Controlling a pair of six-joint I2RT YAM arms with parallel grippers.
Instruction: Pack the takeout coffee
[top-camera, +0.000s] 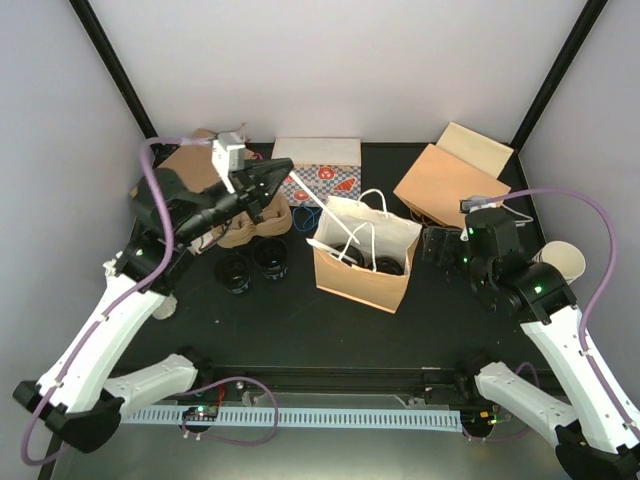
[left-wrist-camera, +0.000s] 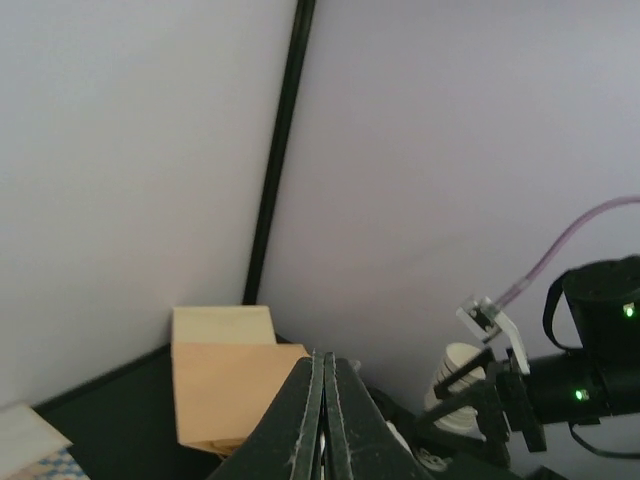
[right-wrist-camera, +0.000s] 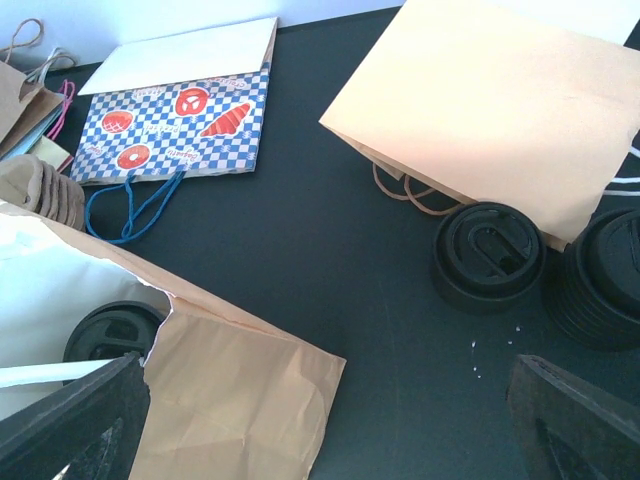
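Two takeout coffee cups with black lids (top-camera: 235, 272) (top-camera: 270, 257) stand on the black table left of centre. Another black-lidded cup (top-camera: 390, 265) (right-wrist-camera: 115, 330) sits inside the upright brown paper bag (top-camera: 365, 258) (right-wrist-camera: 230, 390). A further lidded cup (right-wrist-camera: 488, 255) stands by the flat brown bags in the right wrist view. My left gripper (top-camera: 285, 168) (left-wrist-camera: 325, 360) is shut on a white straw, raised above the carriers and pointing right. My right gripper (top-camera: 430, 245) (right-wrist-camera: 320, 440) hangs open just right of the bag, its fingers (right-wrist-camera: 70, 420) wide apart over bare table.
Brown pulp carriers (top-camera: 250, 225) lie behind the two cups. A checkered bag (top-camera: 320, 172) lies flat at the back, and flat brown bags (top-camera: 450, 180) at the back right. Cream paper cups (top-camera: 565, 262) stand far right. A ribbed black stack (right-wrist-camera: 605, 280) sits beside the right-hand cup.
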